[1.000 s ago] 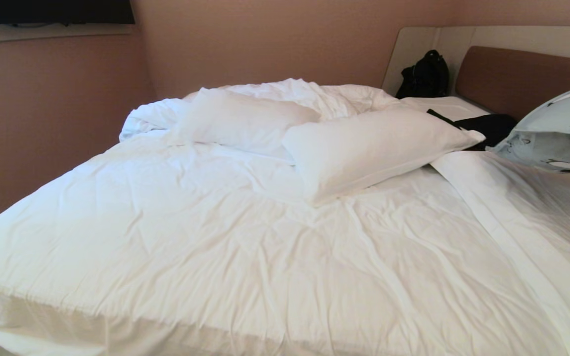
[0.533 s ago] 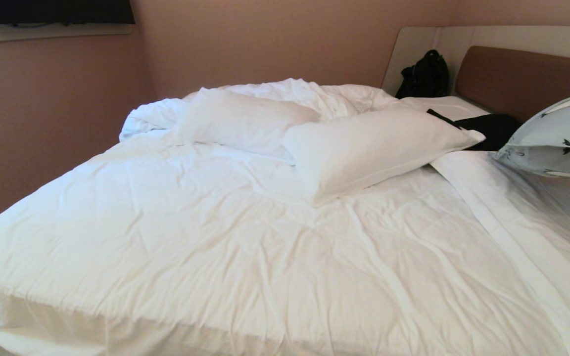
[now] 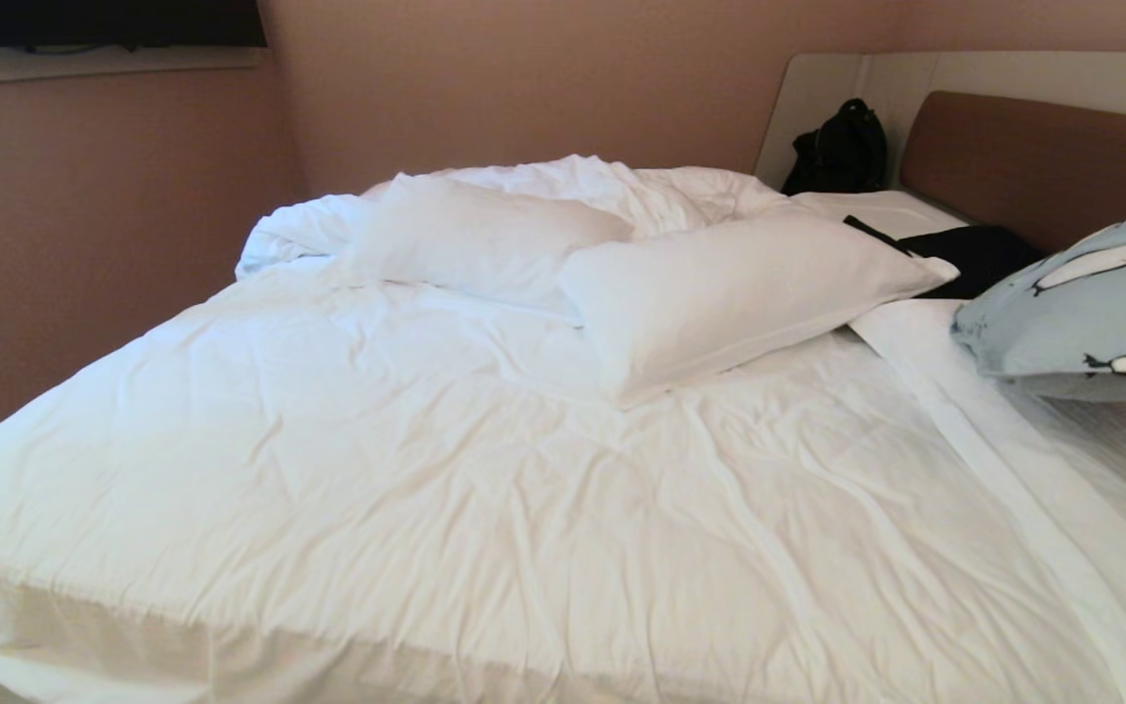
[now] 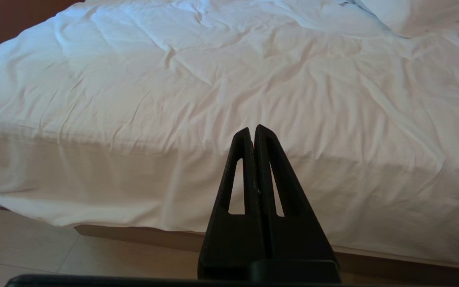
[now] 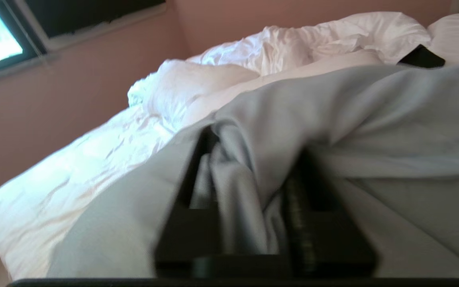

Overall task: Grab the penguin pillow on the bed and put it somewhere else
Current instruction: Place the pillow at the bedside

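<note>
The penguin pillow (image 3: 1081, 313), pale blue-grey with black-and-white penguins, lies low at the right edge of the bed (image 3: 426, 469), partly cut off by the head view's edge. In the right wrist view its fabric (image 5: 353, 111) fills most of the picture. My right gripper (image 5: 255, 143) stands open, its fingers (image 5: 197, 171) parted with a loose fold of the pillow's fabric between them. My left gripper (image 4: 253, 128) is shut and empty, parked before the near edge of the bed (image 4: 173, 79). Neither arm shows in the head view.
Two plain white pillows (image 3: 485, 235) (image 3: 729, 284) lie across the bed's middle, with bunched duvet behind them. A black backpack (image 3: 837, 147) and a dark garment (image 3: 974, 254) sit by the brown headboard (image 3: 1032, 147). Tiled floor (image 4: 54, 247) runs along the bed's near side.
The penguin pillow has sunk lower at the right of the bed and turned so that its top face shows. The rest of the bed is unchanged.
</note>
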Tool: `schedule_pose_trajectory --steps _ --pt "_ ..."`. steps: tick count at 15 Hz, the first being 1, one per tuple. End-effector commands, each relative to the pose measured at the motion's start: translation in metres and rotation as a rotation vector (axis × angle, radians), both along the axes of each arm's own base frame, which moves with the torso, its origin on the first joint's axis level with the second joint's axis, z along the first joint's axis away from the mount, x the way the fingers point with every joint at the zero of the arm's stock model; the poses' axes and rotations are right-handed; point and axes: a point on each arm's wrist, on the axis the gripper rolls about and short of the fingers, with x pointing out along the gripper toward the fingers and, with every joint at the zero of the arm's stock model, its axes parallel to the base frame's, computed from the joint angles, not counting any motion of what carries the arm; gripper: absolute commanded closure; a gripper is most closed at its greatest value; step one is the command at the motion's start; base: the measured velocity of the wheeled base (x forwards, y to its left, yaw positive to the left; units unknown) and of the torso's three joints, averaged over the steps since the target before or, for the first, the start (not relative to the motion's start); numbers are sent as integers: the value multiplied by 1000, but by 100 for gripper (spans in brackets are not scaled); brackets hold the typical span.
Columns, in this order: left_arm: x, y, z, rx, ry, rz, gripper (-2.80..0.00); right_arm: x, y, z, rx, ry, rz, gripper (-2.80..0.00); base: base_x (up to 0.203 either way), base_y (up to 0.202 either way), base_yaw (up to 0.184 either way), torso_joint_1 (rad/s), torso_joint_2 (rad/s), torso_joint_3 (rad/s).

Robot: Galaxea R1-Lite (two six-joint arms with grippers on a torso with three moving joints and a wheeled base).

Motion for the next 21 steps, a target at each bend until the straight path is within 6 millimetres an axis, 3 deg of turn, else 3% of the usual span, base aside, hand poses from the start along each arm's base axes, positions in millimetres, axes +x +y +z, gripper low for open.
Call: schedule_pose_trajectory --steps 1,7,11,13,17,19,20,21 --pt "0 0 0 0 0 0 0 -3 0 -2 -52 24 25 -280 0 0 0 0 0 0" --pt "0 0 0 0 0 0 0 -50 -17 9 -73 70 -54 -280 0 0 0 0 0 0" --pt "0 0 0 0 0 0 0 -86 -39 9 -63 82 -147 -280 0 0 0 0 0 0" --pt "0 0 0 0 0 0 0 -93 -37 17 -58 90 -152 -280 0 0 0 0 0 0" --pt "0 0 0 0 0 0 0 -89 -19 39 -8 120 -109 -280 0 0 0 0 0 0" --pt "0 0 0 0 0 0 0 -66 -4 45 81 169 -31 -280 0 0 0 0 0 0" --pt "0 0 0 0 0 0 0 -54 1 44 140 204 8 0 0 0 0 0 0 0" --pt "0 0 0 0 0 0 0 -42 5 42 182 229 42 0 0 0 0 0 0 0"
